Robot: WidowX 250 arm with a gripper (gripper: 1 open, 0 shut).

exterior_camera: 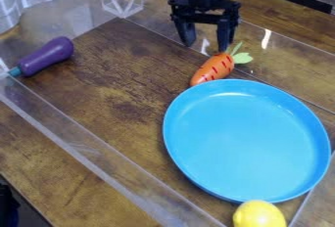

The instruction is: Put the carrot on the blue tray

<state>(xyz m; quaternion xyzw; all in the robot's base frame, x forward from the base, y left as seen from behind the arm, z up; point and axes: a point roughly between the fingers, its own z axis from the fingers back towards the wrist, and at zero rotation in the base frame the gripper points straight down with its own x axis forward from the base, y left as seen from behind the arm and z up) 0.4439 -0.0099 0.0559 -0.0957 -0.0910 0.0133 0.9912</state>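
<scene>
Fingers (185,35): spread wide, dark, reaching down from the top edge of the camera view, one on each side of a gap, with nothing held between them.
Carrot (214,68): orange, lying on the wooden counter (118,79) just beyond the rim of the blue tray, its narrow end toward the tray, below the fingers in the view.
Leafy top: green, at the carrot's upper right end, pointing toward the counter's far side.
Blue tray (246,141): round, shallow, with a raised rim, toward the right edge of the counter; its inside is bare.
Eggplant (47,56): purple, lying near the counter's left edge, well apart from the carrot, its green end toward the lower left.
Lemon (260,214): yellow, at the near side of the tray, partly cut off by the bottom of the view.
</scene>
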